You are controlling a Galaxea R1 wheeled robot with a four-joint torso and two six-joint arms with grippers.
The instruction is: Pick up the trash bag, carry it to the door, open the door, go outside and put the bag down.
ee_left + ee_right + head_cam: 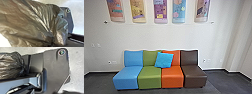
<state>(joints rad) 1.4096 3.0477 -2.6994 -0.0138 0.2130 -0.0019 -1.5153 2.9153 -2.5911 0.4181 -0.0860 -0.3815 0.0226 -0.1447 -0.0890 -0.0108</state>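
The dark grey floor [99, 83] carries a low sofa [149, 77] made of four joined seats with backrests. From the sofa's left edge to its right edge they run light blue, green, orange and dark brown. One bright blue cushion [164, 60] lies on it, tilted back against the green and orange backrests across the seam between them, its lower edge at the rear of those two seats, well apart from the sofa's left and right edges.

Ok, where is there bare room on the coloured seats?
Bare room: the blue seat, left of the green seat, and the brown seat, right of the orange seat. Crowded: where the blue cushion leans across the green backrest and orange backrest.
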